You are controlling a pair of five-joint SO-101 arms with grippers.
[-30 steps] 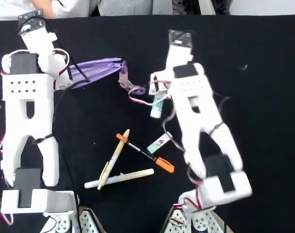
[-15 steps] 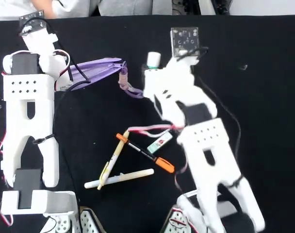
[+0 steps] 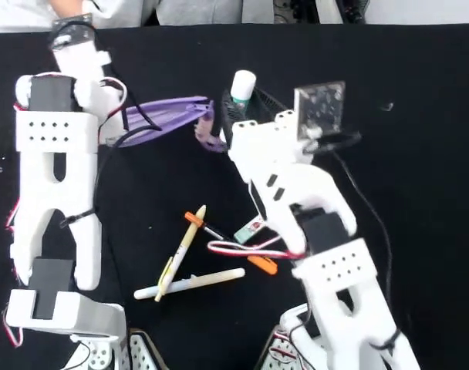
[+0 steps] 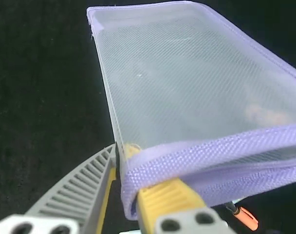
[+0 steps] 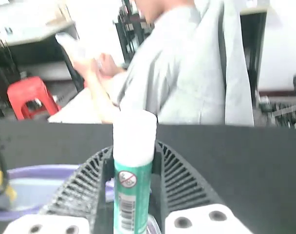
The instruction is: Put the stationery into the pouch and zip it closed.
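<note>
Two claws are each closed on something: the left gripper [image 4: 122,155] is clamped on the purple edge of the mesh pouch [image 4: 187,87], at the far part of the black table [image 3: 420,154]. The right gripper [image 5: 132,163] grips a glue stick [image 5: 134,131] just beside the pouch's end, white cap sticking out. An orange-capped pen [image 3: 231,243], a cream pen [image 3: 184,248] and a white marker [image 3: 192,283] lie together near the arm bases.

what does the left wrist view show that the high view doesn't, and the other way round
Left wrist view: the pouch's see-through mesh wall up close, its purple edge clamped in the left gripper. High view: the glue stick held in the right gripper, and two pale pens crossed on the table. Both: the purple pouch and the orange pen.
</note>
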